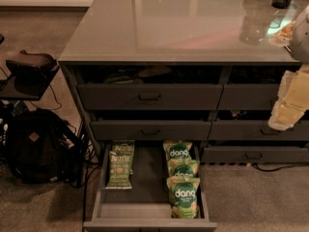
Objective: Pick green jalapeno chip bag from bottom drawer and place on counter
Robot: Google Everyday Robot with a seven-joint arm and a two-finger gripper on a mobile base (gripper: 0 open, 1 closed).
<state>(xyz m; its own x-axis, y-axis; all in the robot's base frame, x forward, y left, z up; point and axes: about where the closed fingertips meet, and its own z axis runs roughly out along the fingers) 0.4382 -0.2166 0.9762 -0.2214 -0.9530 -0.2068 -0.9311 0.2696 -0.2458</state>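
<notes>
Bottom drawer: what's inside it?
Inside the bottom drawer: two overlapping green jalapeno chip bags at left, three overlapping dang bags at right. Each front bag covers part of the one behind. The gripper hangs far right, outside the drawer.

bottom drawer (145, 224) is pulled open | green jalapeno chip bag (119, 170) is laid at its left | gripper (282, 115) is seen at right edge, above counter (183, 28) height

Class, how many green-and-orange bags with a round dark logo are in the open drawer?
3, overlapping on the right of the dark-grey bottom drawer: back bag, middle bag, front bag; more may hide underneath. Pale end effector: picture's right edge.
</notes>
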